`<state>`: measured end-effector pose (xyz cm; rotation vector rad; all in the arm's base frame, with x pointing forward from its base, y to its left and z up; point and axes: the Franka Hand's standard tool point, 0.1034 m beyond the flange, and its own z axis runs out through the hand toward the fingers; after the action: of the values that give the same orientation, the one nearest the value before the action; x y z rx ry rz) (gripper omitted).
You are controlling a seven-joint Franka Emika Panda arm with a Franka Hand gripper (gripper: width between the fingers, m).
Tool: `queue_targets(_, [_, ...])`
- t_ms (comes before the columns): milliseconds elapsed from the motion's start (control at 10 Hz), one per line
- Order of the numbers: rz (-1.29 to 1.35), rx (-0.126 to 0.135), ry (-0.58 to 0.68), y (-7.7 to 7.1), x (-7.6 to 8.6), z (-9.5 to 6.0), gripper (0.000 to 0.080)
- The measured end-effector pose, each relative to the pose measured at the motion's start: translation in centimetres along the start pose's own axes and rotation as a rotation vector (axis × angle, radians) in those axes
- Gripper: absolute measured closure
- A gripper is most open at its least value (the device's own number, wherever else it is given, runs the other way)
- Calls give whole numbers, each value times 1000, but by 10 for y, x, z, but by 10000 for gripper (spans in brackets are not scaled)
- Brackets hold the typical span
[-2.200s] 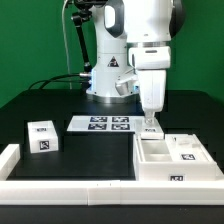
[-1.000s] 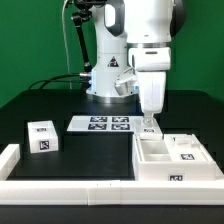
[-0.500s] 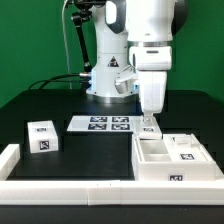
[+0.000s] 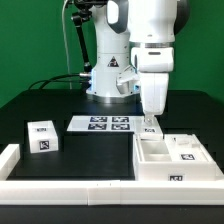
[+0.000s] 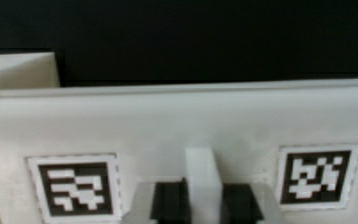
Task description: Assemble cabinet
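Note:
The cabinet (image 4: 152,172) is a white open box with inner dividers and tags, lying at the exterior view's right front. My gripper (image 4: 151,128) points straight down onto a separate white tagged panel at its far end. In the wrist view the white panel (image 5: 194,120) fills the lower part of the picture, with one tag on either side. My gripper (image 5: 201,202) has its dark fingers (image 5: 165,205) close on both sides of a narrow white handle of that panel. It looks shut on it.
A small white tagged block (image 4: 42,137) stands at the exterior view's left. The marker board (image 4: 102,124) lies flat in the middle, in front of the robot base. A long white L-shaped rail (image 4: 60,186) runs along the front edge and up the left side.
The arm's wrist has not moved. The cabinet and the other parts have not visibly moved.

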<state>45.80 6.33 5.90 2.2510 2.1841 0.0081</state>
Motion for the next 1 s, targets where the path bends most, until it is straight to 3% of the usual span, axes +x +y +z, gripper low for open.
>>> queue_targets(500, [-8, 4, -1, 0, 1, 0, 731])
queue_targets(1000, [-3, -9, 1, 0, 0, -2, 731])
